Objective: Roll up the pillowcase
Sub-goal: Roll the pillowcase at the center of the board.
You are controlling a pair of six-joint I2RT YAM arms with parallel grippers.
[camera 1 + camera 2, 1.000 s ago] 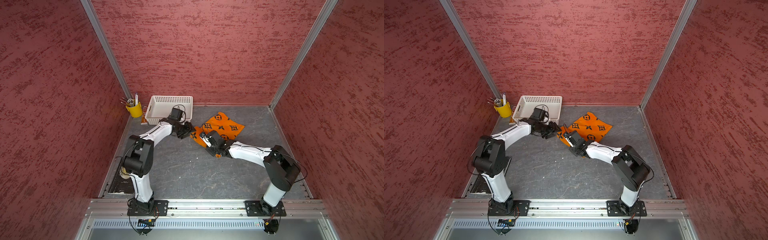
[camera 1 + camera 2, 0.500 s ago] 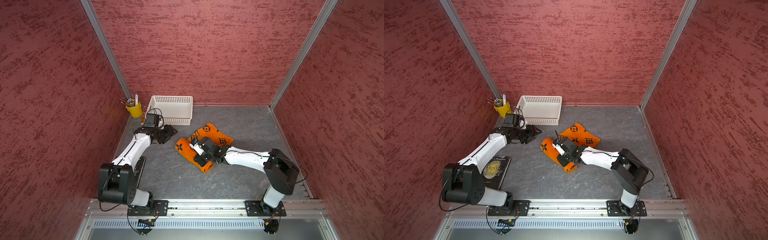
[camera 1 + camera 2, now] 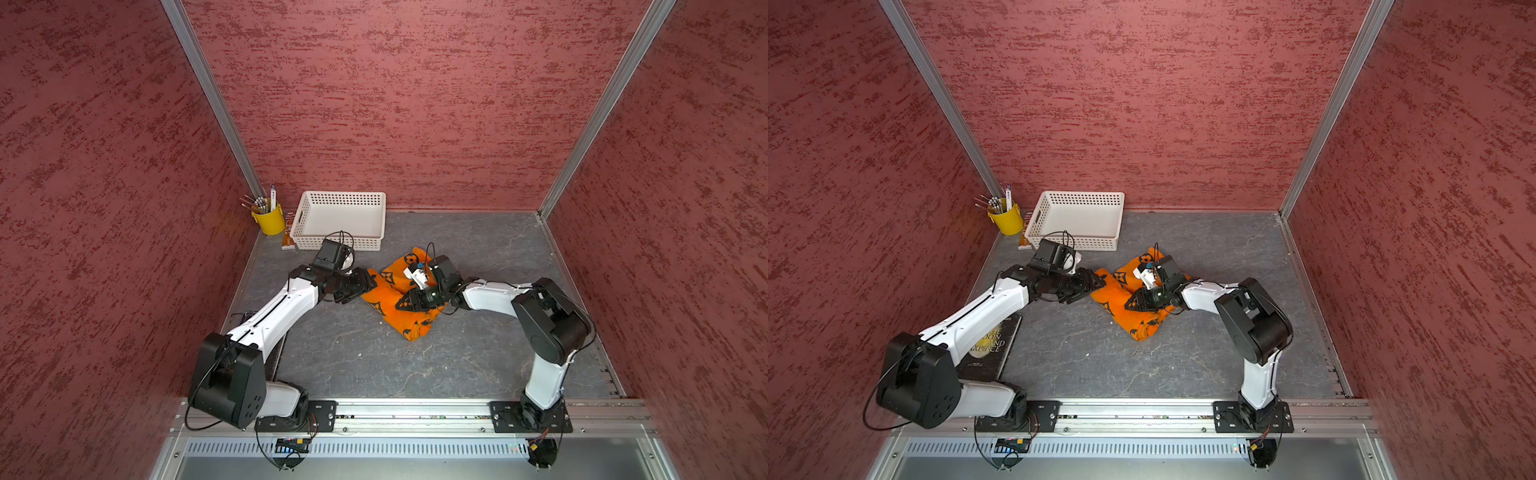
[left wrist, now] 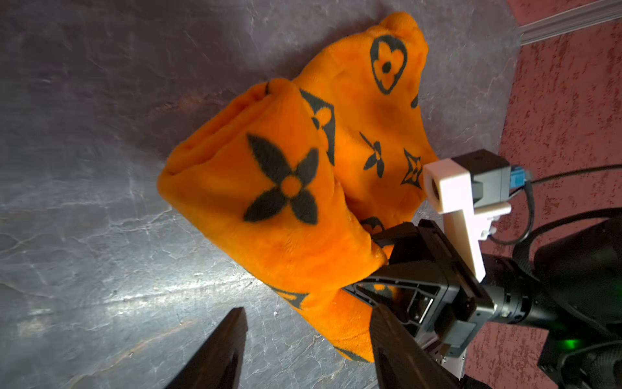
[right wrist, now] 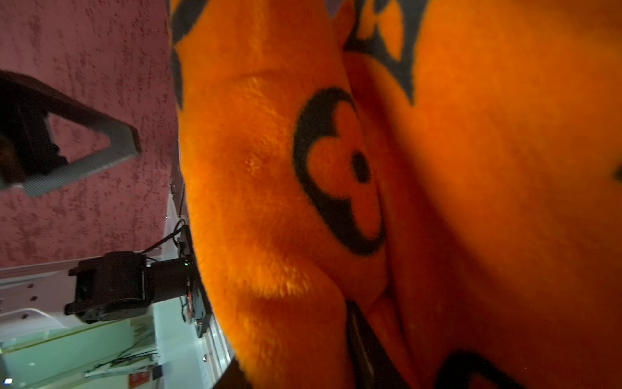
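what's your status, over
left gripper jaws open, empty. right gripper jaws astride pillowcase, not clamped. partly rolled. basket behind, apart.

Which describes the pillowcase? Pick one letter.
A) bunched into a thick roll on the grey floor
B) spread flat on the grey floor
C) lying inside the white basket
A: the pillowcase sits as a thick, uneven roll on the grey floor, outside the white basket, with the left gripper open at its edge.
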